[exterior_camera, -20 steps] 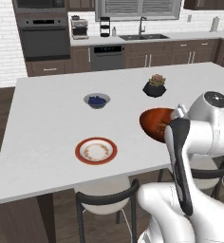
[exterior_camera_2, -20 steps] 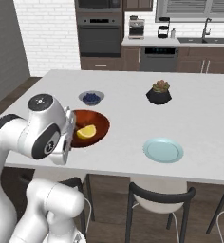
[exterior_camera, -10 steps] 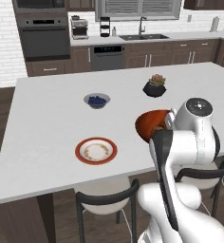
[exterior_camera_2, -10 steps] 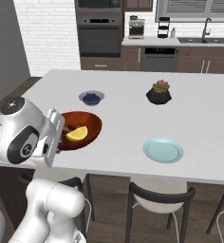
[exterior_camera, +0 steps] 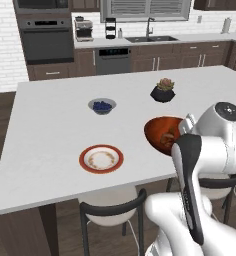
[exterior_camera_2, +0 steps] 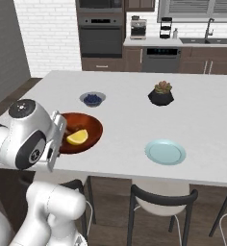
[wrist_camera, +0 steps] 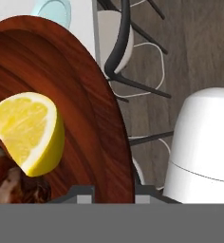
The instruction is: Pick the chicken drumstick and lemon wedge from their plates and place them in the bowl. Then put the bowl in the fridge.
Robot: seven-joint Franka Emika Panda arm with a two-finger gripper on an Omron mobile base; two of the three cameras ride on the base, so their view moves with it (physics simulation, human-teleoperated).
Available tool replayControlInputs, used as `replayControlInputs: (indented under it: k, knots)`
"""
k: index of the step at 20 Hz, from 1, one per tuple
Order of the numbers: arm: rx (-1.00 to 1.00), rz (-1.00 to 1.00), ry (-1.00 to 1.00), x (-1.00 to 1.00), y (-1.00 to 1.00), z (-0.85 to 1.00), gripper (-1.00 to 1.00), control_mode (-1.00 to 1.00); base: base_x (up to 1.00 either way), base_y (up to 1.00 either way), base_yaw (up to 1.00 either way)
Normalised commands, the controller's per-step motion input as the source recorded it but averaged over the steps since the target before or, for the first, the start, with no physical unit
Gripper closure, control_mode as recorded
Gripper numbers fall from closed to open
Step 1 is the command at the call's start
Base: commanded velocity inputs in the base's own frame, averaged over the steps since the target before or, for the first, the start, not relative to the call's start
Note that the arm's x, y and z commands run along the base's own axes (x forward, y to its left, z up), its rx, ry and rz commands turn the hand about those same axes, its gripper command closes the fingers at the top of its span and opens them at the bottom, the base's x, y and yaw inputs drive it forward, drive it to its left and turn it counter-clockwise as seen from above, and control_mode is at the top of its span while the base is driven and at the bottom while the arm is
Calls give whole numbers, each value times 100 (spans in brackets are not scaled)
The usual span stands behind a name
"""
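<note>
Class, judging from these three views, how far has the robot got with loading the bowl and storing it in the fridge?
Done: the lemon wedge and chicken drumstick lie in the wooden bowl; the red-rimmed plate and pale-blue plate are bare. In hand: the claw is shut on the bowl's rim, at the island counter's edge. Left: carrying the bowl to the fridge.

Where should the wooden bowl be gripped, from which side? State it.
Pinch the bowl by its thin rim on the robot's side, one finger inside, one outside; it is too wide to span. Keep level: lemon wedge and drumstick lie inside.
</note>
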Motion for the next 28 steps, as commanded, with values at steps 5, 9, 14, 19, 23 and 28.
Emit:
replayControlInputs:
  k: [5,9,14,19,23,28]
  knots:
    - [0,1,0,0,0,-4,100,-100,0,0,0]
    - [0,0,0,0,0,0,100,-100,0,0,0]
    - [0,0,-3,-8,0,0,100,100,-14,-1,-5]
    - [0,0,0,0,0,0,100,100,-54,0,-33]
    - [0,0,0,0,0,0,100,100,-56,-23,-50]
    - [0,0,0,0,0,0,100,100,-18,-48,-74]
